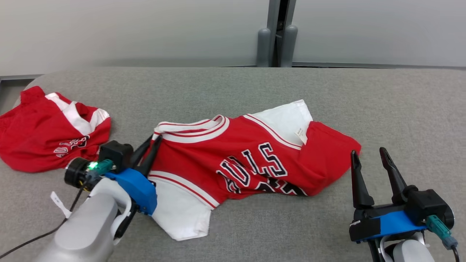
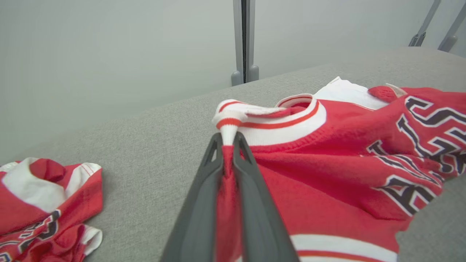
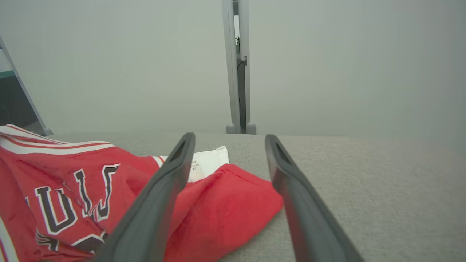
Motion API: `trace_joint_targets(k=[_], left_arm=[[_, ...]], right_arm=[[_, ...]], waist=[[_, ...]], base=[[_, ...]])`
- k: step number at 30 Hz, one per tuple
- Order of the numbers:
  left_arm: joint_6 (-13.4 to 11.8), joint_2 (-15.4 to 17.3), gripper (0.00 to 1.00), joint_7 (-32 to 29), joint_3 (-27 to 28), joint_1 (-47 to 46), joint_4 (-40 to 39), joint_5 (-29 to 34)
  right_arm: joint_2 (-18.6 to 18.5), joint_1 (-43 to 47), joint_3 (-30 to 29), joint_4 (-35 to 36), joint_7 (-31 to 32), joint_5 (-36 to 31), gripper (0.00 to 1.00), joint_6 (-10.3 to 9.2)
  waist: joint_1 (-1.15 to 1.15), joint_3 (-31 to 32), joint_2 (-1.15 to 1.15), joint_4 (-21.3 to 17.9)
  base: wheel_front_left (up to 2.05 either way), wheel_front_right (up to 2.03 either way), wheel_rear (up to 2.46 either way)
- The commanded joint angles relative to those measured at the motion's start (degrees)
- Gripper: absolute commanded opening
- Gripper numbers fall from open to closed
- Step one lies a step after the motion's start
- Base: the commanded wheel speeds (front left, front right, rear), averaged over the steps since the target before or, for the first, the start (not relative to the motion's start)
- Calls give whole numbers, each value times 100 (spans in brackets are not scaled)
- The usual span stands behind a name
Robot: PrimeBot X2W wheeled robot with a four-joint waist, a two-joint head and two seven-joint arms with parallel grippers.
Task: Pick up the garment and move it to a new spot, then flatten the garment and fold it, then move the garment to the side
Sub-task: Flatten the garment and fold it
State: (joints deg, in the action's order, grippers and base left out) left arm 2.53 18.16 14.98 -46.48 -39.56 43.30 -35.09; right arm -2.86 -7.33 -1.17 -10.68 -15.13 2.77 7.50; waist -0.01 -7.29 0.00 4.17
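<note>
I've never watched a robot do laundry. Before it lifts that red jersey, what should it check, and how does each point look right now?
1. Grip: left gripper shut on the striped trim of the jersey: ok.
2. Free hand ready: right gripper open: ok.
3. Second hold on the jersey: not ok; the right gripper is near the red edge, not closed on it.
4. Jersey lying flat: not ok; it is bunched and twisted.
5. Second red garment apart from the jersey: ok.
6. How many cloth layers the left grip holds: cannot tell.
</note>
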Motion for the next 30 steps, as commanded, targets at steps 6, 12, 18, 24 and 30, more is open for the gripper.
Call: trace_joint_targets(k=[6, 12, 18, 24, 30], left_arm=[[-94, 344, 0, 28, 572, -85, -32, 90], [-86, 412, 1, 28, 929, -87, 92, 302], [-304, 340, 100, 29, 1530, 239, -409, 683], [-498, 202, 100, 25, 2357, 1005, -1544, 1232], [-566, -60, 100, 24, 2999, 1843, -2463, 1671]], right_arm=[[-3, -151, -22, -39, -2, 10, 100, -2], [-2, -207, -35, -35, -2, 36, 100, -2], [-2, -173, -108, -23, -2, 34, 100, -2], [-2, -84, -144, -19, -2, -6, 100, -2], [-3, -12, -148, -29, -2, 21, 100, -2]], waist=[[1, -293, 0, -589], [1, -473, 0, -880], [1, -462, 0, -829], [1, -236, 0, -583], [1, -43, 0, -401]], base=[[0, 0, 0], [0, 0, 0], [0, 0, 0], [0, 0, 0], [0, 0, 0]])
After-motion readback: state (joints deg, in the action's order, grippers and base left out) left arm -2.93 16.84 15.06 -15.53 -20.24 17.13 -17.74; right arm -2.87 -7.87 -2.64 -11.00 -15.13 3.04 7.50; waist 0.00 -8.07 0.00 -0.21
